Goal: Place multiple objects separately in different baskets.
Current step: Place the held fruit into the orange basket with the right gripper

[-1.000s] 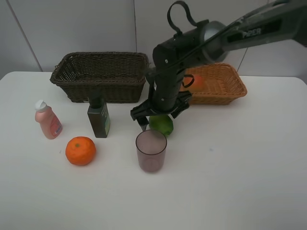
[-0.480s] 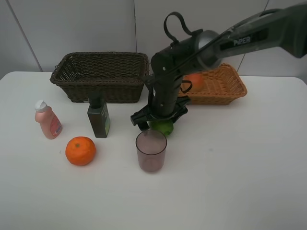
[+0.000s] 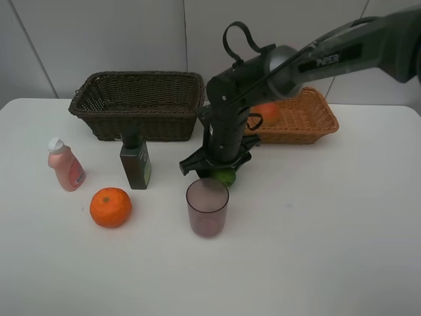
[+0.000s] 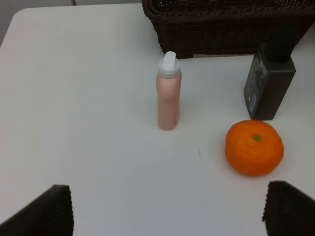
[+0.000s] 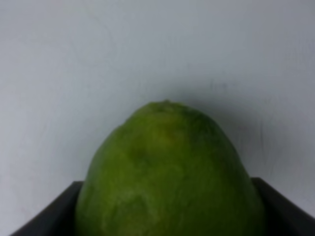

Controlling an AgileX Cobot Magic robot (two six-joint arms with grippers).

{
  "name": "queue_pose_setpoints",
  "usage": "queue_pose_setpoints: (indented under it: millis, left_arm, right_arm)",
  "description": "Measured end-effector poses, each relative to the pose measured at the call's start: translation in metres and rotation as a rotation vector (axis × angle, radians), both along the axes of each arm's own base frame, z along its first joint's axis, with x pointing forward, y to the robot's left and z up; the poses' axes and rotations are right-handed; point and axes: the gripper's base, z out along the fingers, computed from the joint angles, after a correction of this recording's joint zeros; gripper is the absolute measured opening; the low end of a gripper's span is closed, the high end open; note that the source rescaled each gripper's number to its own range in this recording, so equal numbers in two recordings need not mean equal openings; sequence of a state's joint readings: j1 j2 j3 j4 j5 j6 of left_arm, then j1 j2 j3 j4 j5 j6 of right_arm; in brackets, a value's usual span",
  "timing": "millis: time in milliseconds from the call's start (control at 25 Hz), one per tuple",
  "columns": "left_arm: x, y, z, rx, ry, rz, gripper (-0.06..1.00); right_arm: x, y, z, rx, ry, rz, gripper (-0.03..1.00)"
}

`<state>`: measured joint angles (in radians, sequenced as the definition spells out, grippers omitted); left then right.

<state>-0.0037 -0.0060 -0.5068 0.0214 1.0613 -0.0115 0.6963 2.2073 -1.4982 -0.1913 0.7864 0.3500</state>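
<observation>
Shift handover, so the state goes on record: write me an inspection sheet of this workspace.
Surface: white table, no spill seen.
Job's things: orange, pink bottle, dark green bottle and cup stand on the table. A peach-like fruit lies in the tan basket. Nothing seen inside the dark brown basket.
Clutter: nothing seen.
Grippers: left gripper open over the table, holding nothing. Right gripper down on the lime, fingers against its sides.
Cables: black cable loop on the right arm.
Surroundings: pale panelled wall behind the table.
</observation>
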Motion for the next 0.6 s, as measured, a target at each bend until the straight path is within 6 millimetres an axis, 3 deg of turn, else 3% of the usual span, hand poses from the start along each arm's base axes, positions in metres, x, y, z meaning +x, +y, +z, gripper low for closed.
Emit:
queue_pose_setpoints:
  millis: [600]
  left_arm:
    - [0.0,0.0,0.0,0.0,0.0,0.0,1.0]
  right_arm:
    - [0.0005,-0.0005,0.0001,-0.007,-0.006,0.006,0.08]
